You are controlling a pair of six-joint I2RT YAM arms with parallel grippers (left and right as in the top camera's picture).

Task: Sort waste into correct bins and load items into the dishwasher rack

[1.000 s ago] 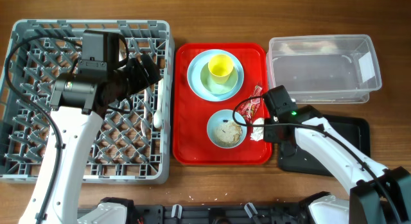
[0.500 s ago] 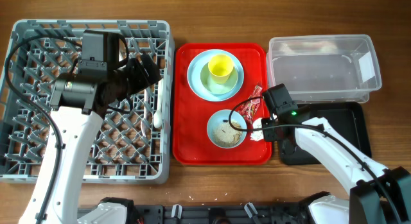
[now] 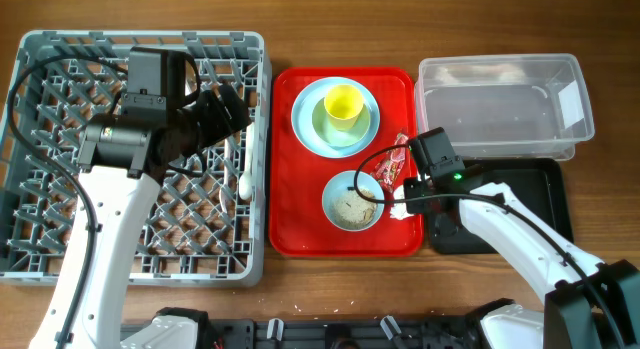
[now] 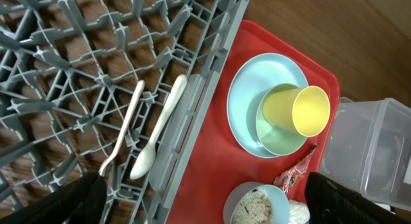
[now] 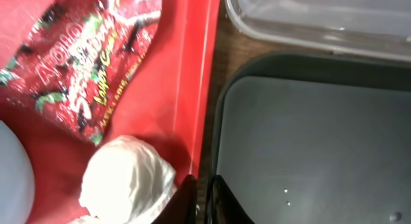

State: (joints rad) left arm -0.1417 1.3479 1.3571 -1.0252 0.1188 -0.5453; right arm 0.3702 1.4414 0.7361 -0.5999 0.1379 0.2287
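The crumpled white napkin (image 5: pixel 125 176) lies at the right rim of the red tray (image 3: pixel 290 189), below the red snack wrapper (image 5: pixel 83 70). My right gripper (image 5: pixel 204 198) is shut on the black tray's left rim, just right of the napkin (image 3: pixel 400 206). The black tray (image 5: pixel 308 140) and clear tub (image 3: pixel 500 109) lie to the right. My left gripper (image 4: pixel 205 192) is wide open and empty above the rack's (image 3: pixel 60 139) right side. The fork (image 4: pixel 122 137) and spoon (image 4: pixel 160 131) lie in the rack. The yellow cup (image 3: pixel 342 105) sits in the green bowl (image 4: pixel 282 137) on the blue plate (image 3: pixel 310 124). The blue bowl (image 3: pixel 350 201) holds rice scraps.
The red tray lies between the rack and the bins. A narrow strip of wooden table (image 5: pixel 215 76) separates the red tray from the black tray. My right arm (image 3: pixel 520 234) crosses over the black tray.
My right gripper has moved a little left and up, moving the black tray along with it. The left arm has not moved.
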